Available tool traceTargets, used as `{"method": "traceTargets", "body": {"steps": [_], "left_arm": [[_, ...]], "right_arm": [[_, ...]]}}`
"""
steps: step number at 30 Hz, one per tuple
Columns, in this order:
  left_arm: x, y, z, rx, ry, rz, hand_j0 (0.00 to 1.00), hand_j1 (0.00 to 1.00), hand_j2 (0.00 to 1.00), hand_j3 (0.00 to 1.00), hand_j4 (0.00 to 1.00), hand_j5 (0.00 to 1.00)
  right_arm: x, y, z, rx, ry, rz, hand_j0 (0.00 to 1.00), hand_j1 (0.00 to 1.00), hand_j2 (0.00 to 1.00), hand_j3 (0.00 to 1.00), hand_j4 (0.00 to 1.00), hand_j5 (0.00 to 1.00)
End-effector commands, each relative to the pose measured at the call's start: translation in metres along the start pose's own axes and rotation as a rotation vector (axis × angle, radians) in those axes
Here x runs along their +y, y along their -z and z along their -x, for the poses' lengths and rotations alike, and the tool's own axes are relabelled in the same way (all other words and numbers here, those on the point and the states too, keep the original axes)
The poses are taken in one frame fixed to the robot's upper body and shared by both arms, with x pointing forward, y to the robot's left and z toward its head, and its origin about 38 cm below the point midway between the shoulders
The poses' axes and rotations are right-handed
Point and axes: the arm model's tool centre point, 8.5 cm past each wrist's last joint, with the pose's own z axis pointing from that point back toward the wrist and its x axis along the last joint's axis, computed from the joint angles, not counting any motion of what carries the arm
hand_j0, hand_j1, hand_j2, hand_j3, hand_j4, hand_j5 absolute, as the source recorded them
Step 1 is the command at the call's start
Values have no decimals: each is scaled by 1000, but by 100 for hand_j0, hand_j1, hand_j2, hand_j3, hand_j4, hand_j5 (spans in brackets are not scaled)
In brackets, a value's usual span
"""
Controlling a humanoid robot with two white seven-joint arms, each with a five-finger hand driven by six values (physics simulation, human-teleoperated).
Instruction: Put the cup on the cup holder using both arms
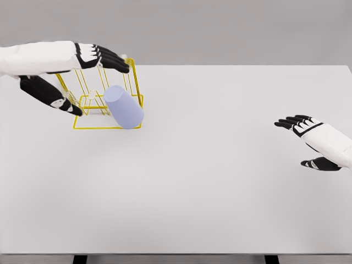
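Presently: cup tilted on cup holder, bench
Left hand straddles the holder's yellow frame, fingers spread; right hand open, well apart

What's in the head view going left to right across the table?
Left hand → yellow wire cup holder → lavender cup tilted against its front right → bare table → right hand, fingers spread.

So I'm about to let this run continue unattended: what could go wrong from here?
1. The cup leans tilted against the yellow wire cup holder; it could slip off or roll across the table.
2. The left hand straddles the light rack and may tip or drag it when it moves.
3. The right hand hovers open far off, unable to catch the cup.
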Motion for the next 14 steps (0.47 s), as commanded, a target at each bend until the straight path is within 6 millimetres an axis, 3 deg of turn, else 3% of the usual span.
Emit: {"method": "traceTargets", "body": {"steps": [1, 3, 4, 11, 14], "left_arm": [[6, -9, -18, -81, -129, -86, 100, 100, 100, 100, 100, 100], [-33, -7, -7, -117, -332, -113, 100, 100, 100, 100, 100, 100], [-43, -7, -4, -115, -363, -110, 100, 100, 100, 100, 100, 100], [-105, -6, 8, -91, -525, -79, 100, 100, 100, 100, 100, 100], [-120, -7, 11, -77, -559, -69, 100, 100, 100, 100, 100, 100]], "right_arm": [[0, 0, 0, -3, 6, 3, 100, 100, 100, 100, 100, 100], [0, 0, 0, -3, 6, 3, 100, 100, 100, 100, 100, 100], [0, 0, 0, -3, 6, 3, 100, 100, 100, 100, 100, 100], [0, 1, 0, -3, 7, 1, 100, 100, 100, 100, 100, 100], [0, 1, 0, -3, 7, 2, 100, 100, 100, 100, 100, 100]]}}
